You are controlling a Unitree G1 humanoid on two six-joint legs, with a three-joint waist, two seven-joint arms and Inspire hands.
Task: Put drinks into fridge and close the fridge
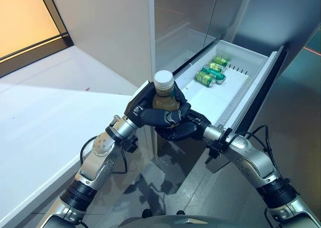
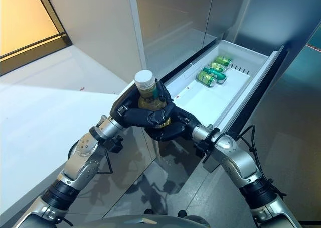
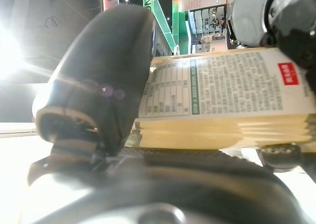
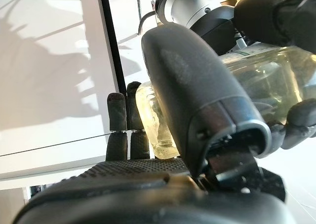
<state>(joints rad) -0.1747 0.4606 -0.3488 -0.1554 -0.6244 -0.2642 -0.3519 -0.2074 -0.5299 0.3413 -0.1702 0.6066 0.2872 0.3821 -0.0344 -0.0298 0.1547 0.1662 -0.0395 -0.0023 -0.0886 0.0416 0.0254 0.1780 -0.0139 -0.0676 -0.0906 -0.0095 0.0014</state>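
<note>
Left hand [image 1: 143,103] and right hand [image 1: 176,129] — both wrapped round clear white-capped bottle [image 1: 164,90]; green cans [image 1: 211,71] in white drawer [image 1: 235,95].

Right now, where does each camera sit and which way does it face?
Left eye view: head, looking down; both arms, left hand and right hand wrapped round the white-capped clear drink bottle by the open white fridge drawer holding green cans.
Right eye view: same scene, slightly offset.
Left wrist view: along its thumb at the bottle's label.
Right wrist view: along its thumb at the bottle's base.
All share the bottle.

harsh glare, left wrist view
</note>
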